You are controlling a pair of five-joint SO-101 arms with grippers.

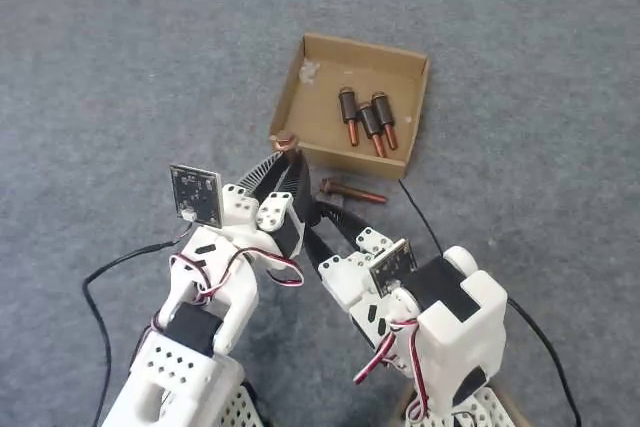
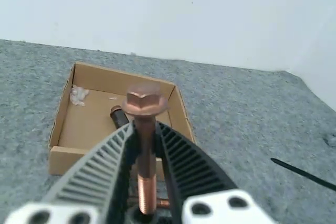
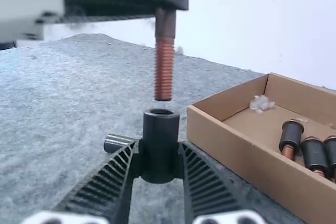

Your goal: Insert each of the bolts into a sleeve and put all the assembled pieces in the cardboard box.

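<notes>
While the right gripper (image 3: 159, 157) clamps a sleeve (image 3: 160, 139) upright and the left gripper (image 2: 143, 141) grips a bolt (image 2: 145, 109) poised just above its mouth, insertion looks in hand, calling for a straight descent, then delivery to the far cardboard box (image 3: 234, 148).

Grey carpeted table (image 1: 100, 97) with cardboard box (image 1: 316, 109), loose bolt (image 1: 352, 191), black cable (image 1: 421, 213)

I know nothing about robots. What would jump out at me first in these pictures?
Probably the copper bolt hanging thread-down from the left gripper, just above the black sleeve that the right gripper holds upright beside the cardboard box. Inside the box lie three assembled pieces, and a loose bolt lies on the grey carpet just outside its near wall.
</notes>
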